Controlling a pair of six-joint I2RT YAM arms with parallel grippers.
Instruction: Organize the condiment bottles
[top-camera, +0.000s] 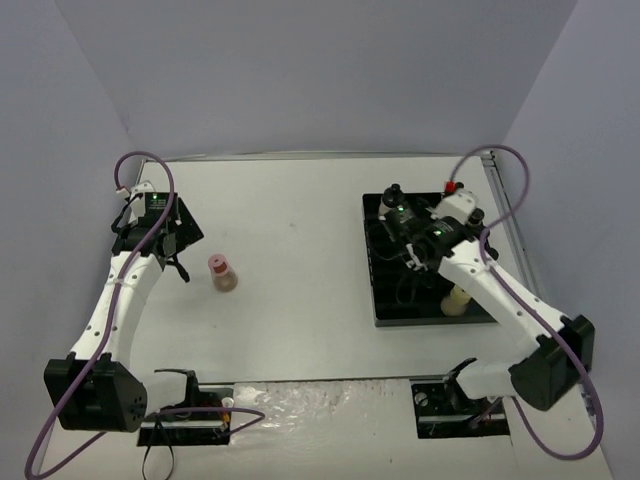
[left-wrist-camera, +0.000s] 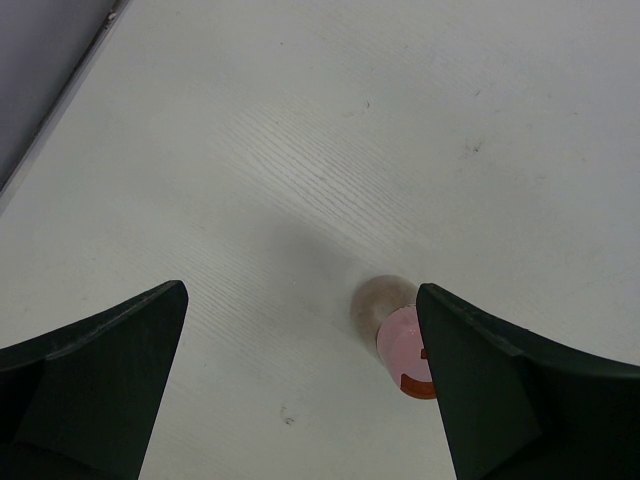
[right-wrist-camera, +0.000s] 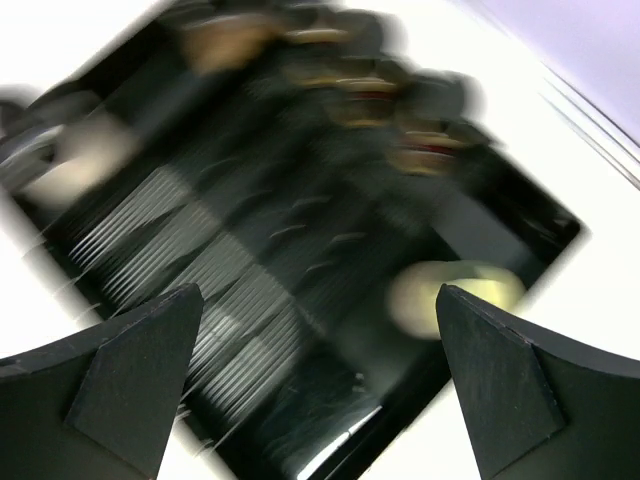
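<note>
A pink-capped condiment bottle (top-camera: 222, 272) stands alone on the white table, left of centre. My left gripper (top-camera: 177, 262) hovers open just to its left. In the left wrist view the pink-capped bottle (left-wrist-camera: 400, 335) sits by the inner edge of the right finger (left-wrist-camera: 500, 390), and the left gripper (left-wrist-camera: 300, 290) holds nothing. My right gripper (top-camera: 412, 258) is open over the black tray (top-camera: 385, 300). A pale-yellow-capped bottle (top-camera: 457, 300) stands in the tray's near right part. Black-capped bottles (top-camera: 395, 190) stand along its far edge. The right wrist view is blurred: right gripper (right-wrist-camera: 320, 290) empty, yellow-capped bottle (right-wrist-camera: 455, 295) near its right finger.
The slotted tray (right-wrist-camera: 250, 300) fills the right half of the table, close to the right wall rail (top-camera: 505, 215). Purple cables (top-camera: 140, 160) loop over both arms. Both arm bases and mounting plates (top-camera: 190, 420) sit at the near edge.
</note>
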